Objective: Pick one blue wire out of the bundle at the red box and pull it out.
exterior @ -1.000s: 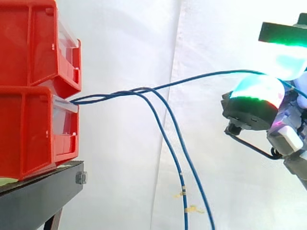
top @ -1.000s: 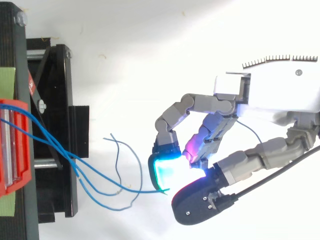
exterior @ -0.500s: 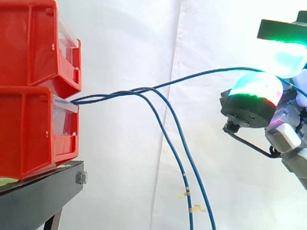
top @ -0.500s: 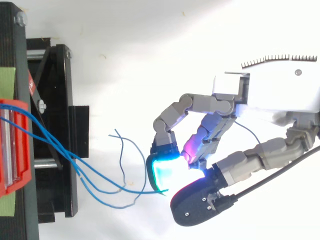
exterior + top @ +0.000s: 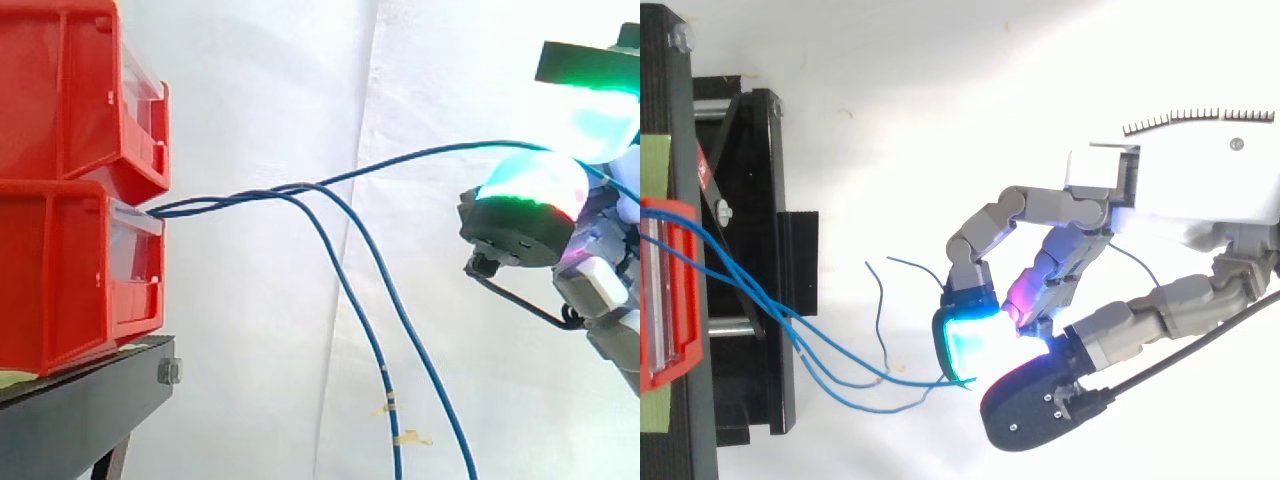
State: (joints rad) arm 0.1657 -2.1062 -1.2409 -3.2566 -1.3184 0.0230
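The picking half of the task looks done; the pulling half does not. The hand is curled, and its glowing pads are closed on one blue wire, pinching it well to the right of the boxes. From that pinch the held wire runs leftward in a shallow arc, dips a little, and joins the bundle at the front of the lower red box, which sits under a second red box on the black stand.

The other blue wires leave the same opening, then droop away towards the floor in front of the white curtain, apart from the hand.

The held wire's root sits at the box mouth, so it is not yet free. Judging by its gentle curve, some slack remains before it draws tight and slides out.
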